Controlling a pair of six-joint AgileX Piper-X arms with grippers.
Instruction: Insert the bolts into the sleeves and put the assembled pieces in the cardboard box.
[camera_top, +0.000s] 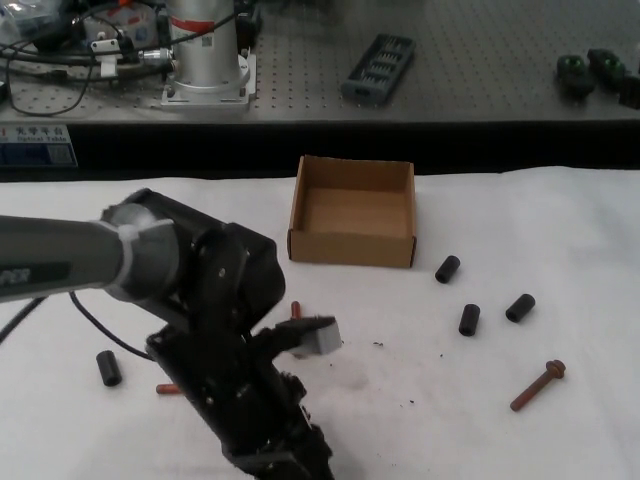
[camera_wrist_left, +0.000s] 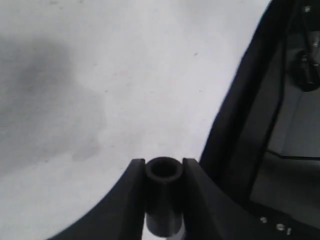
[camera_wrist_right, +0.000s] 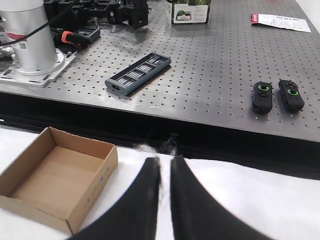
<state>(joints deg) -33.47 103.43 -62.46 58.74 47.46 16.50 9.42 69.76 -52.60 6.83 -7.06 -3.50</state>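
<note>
My left gripper (camera_wrist_left: 164, 172) is shut on a black sleeve (camera_wrist_left: 164, 200), held upright with its open end showing, above the white cloth. Close beside it is a black arm part (camera_wrist_left: 250, 125). My right gripper (camera_wrist_right: 165, 172) is shut with nothing in it, its tips toward the bench, the cardboard box (camera_wrist_right: 92, 192) off to one side. In the high view the empty cardboard box (camera_top: 352, 250) sits mid-table, and an arm (camera_top: 200, 300) crosses from the left. Loose sleeves (camera_top: 447, 269) (camera_top: 469, 319) (camera_top: 520, 307) (camera_top: 108, 368) and a rust-coloured bolt (camera_top: 538, 385) lie on the cloth.
Two more bolts (camera_top: 167, 389) (camera_top: 296, 310) peek out from under the arm. A cable (camera_top: 100, 325) trails over the cloth. Behind the cloth stands a perforated bench with a metal column (camera_top: 205, 60), a grey case (camera_top: 379, 66) and black controllers (camera_top: 590, 70).
</note>
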